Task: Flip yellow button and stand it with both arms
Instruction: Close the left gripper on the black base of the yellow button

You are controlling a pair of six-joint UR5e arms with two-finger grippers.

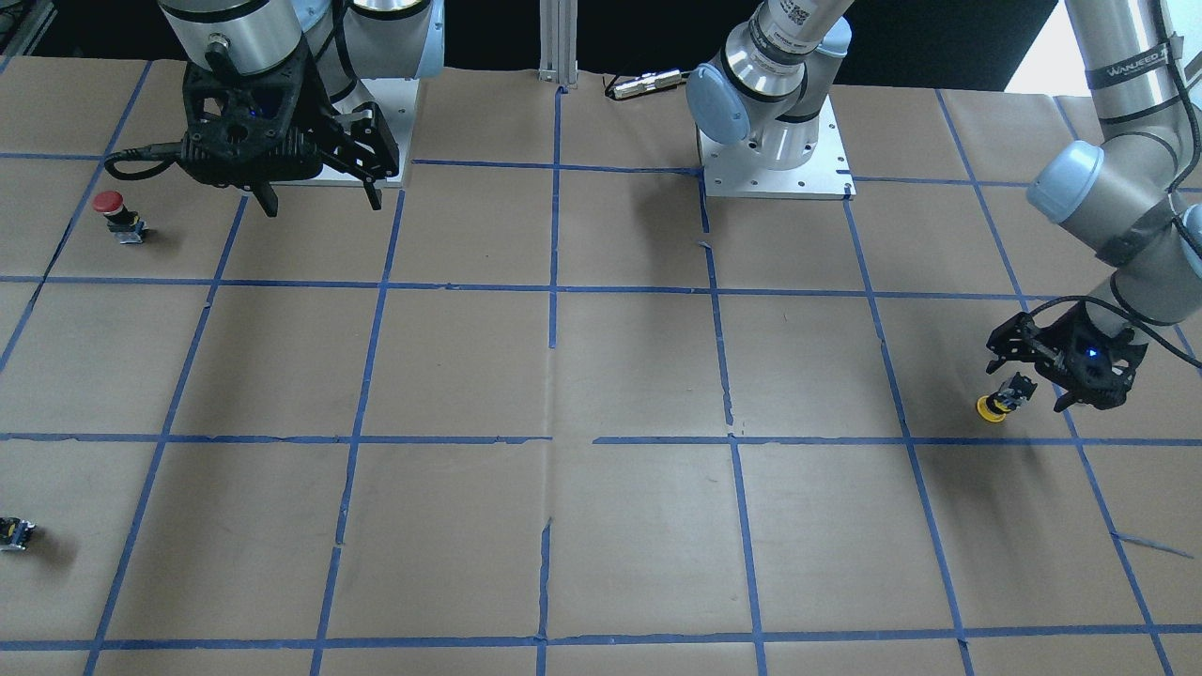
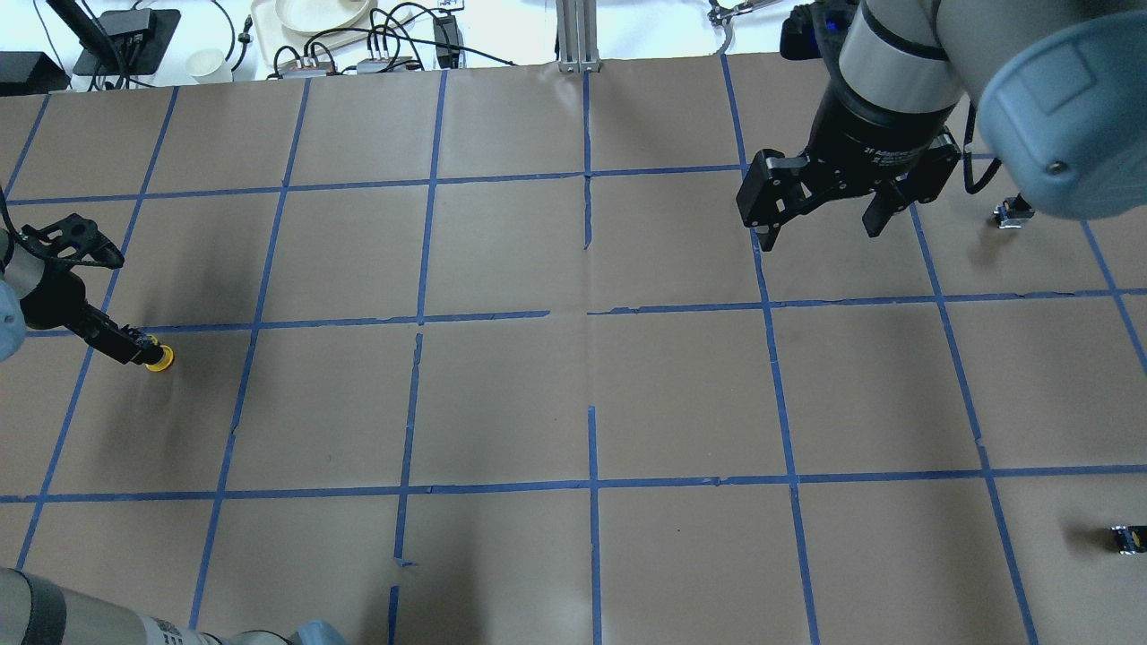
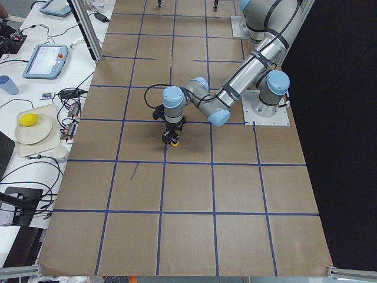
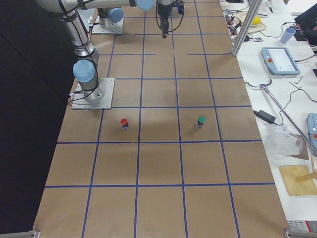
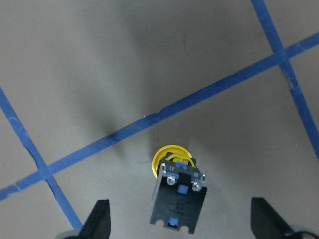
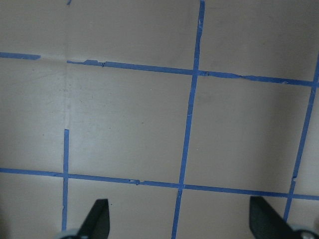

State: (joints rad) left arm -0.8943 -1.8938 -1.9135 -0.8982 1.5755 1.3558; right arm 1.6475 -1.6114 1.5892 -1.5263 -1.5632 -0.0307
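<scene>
The left fingers (image 5: 99, 221) are spread wide. The yellow button (image 5: 177, 199) rests between them on the surface (image 5: 75, 74), touching neither finger, with its cap pointing away from them. The right fingers (image 6: 99, 219) are spread too, above the taped surface and well apart from the button.

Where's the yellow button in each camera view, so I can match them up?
Front-facing: yellow button near the right edge, just below mid-height.
Overhead: near the left edge, about mid-height.
Exterior left: just left of centre, at mid-height.
Exterior right: too small to make out.
Left wrist: bottom centre, between the fingers.
Right wrist: not in it.
Landmark: the blue tape line beside its cap.
</scene>
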